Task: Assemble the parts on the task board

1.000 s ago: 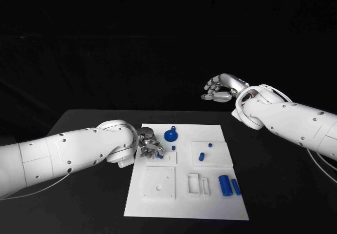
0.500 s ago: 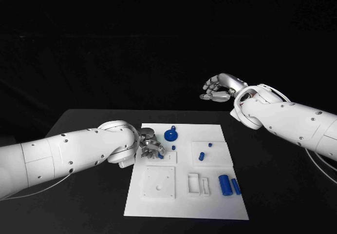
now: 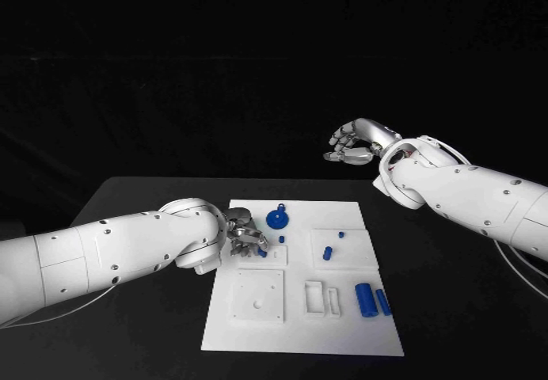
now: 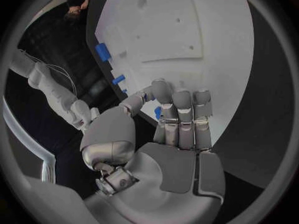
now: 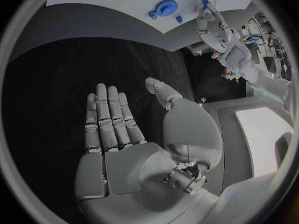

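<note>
Head view: left robot hand [image 3: 243,237] pinches small blue part [image 3: 261,252] on task board [image 3: 304,332].

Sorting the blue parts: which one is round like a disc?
The blue disc part at the board's far edge; the others are short pegs or cylinders.

It looked like a robotics lab: a black table [image 3: 137,206] under dark backdrop carried a white task board [image 3: 343,332] of blue parts [image 3: 366,300], between two white robot arms.
</note>
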Robot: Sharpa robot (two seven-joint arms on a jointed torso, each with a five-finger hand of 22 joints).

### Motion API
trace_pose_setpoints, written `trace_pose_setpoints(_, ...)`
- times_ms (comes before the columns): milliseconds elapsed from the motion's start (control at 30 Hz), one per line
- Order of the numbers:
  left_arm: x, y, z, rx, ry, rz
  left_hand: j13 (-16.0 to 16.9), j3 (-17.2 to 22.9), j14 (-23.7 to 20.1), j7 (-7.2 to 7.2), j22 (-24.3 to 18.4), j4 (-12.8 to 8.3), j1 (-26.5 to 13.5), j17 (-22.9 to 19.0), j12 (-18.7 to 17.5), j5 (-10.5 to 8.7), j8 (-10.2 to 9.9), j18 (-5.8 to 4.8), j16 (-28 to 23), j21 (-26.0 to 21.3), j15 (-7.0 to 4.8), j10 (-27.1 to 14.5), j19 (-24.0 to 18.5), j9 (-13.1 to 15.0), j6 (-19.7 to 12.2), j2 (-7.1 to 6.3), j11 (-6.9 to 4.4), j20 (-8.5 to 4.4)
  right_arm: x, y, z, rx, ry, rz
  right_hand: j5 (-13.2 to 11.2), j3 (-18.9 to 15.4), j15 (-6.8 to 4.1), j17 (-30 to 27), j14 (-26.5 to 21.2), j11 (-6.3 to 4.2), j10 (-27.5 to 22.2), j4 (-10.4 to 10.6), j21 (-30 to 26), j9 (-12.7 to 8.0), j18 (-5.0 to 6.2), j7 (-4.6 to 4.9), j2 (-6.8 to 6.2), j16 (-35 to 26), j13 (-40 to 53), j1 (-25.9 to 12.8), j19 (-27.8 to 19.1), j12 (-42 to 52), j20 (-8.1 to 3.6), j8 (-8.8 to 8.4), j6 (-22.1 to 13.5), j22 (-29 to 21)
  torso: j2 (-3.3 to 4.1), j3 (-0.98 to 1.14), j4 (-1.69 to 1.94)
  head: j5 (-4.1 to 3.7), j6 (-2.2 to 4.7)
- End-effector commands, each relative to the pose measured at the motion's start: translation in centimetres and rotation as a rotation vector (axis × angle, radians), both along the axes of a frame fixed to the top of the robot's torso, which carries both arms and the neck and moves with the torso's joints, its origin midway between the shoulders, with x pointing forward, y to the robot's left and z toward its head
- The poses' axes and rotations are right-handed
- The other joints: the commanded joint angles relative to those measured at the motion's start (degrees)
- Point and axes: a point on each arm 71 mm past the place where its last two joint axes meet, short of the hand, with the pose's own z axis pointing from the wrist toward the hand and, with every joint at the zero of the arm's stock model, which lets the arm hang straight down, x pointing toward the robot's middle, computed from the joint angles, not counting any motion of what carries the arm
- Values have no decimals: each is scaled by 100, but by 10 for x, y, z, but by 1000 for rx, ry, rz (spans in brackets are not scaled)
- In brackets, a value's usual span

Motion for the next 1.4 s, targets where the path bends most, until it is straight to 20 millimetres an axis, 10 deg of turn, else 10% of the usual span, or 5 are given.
trace_pose_setpoints(33, 0, -2, 2, -11, -34, -7, -7, 22, 69, -615, 115, -5, 55, -8, 19, 25, -4, 13, 21, 13, -115, -272, 28, 5, 712, 25, -231, -617, 0, 1, 0, -2, 7, 4, -37, -9, 20, -9, -28, 26, 15, 28, -26, -10, -13, 30, -49, -33, -9, -9, -58, -38, 1, -2, -44, 9, -1, 2, 4, -2, 2)
trace_pose_setpoints(1400, -3, -1, -6, 51, -23, -44, -32, 12, 61, -616, 111, -6, 92, -48, 72, -64, -17, 6, 60, 35, -106, -289, 22, 38, 718, -2, -232, -617, 1, 2, -3, 9, 29, 2, -148, -45, 27, -29, -36, 30, 27, 36, -62, -30, 2, 36, -33, -54, -105, 0, -80, -53, 15, 3, -51, 30, -3, 3, 6, -30, -32)
